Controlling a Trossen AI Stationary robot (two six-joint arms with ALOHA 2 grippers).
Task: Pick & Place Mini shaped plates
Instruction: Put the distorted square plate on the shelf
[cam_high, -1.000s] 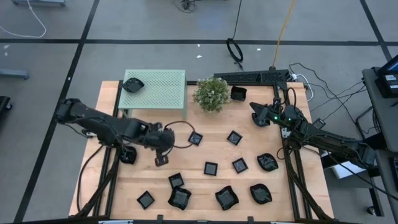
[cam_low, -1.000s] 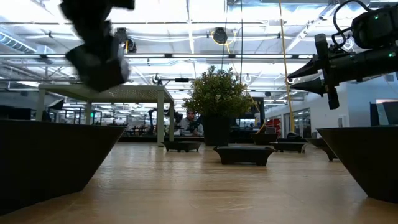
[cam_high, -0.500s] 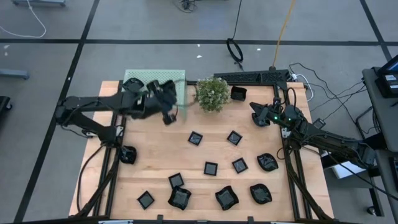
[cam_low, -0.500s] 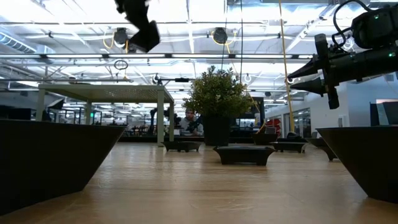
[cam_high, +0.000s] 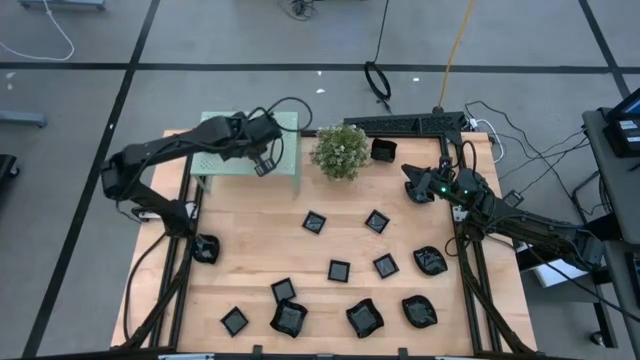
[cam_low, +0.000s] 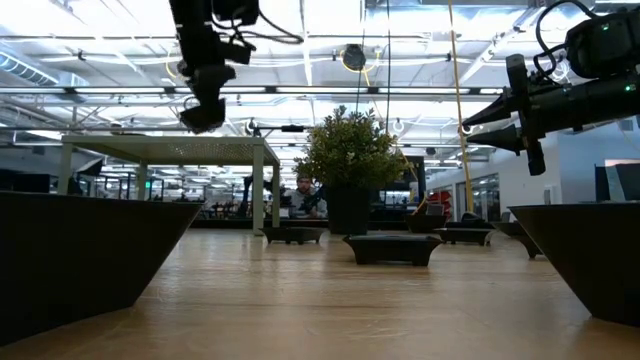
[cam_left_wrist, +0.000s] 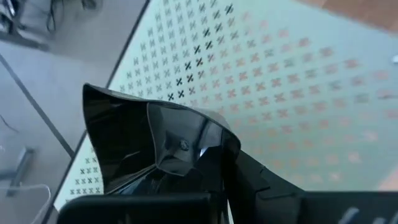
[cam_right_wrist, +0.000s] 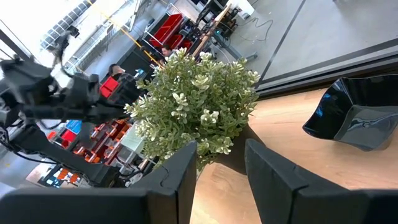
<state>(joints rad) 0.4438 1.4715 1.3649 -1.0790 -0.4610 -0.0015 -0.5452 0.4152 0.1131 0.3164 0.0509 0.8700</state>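
Left gripper (cam_high: 262, 160) is over the pale green perforated stand (cam_high: 285, 128) at the far left of the table (cam_high: 250, 250), fingers clamped on a wavy-rimmed black mini plate (cam_left_wrist: 158, 146); the left wrist view shows the plate pinched by its rim, with the stand's patterned top just beneath. The low view shows the left arm well above the stand.

Step in hand, as judged: carry complete, placement pending. Whether another plate already sits on the stand cannot be told; the arm covers that part.

Right gripper (cam_high: 412, 185) waits at the far right of the table near the potted plant (cam_high: 340, 150), fingers apart, holding nothing. A square black dish (cam_right_wrist: 351, 115) lies just beyond them in the right wrist view.

Remaining plates (cam_high: 338, 270) lie scattered across the near half of the table, well apart from the stand.

Next move calls for lowering until the plate's base meets the perforated top, then parting the fingers and lifting straight up so the rim is not dragged.
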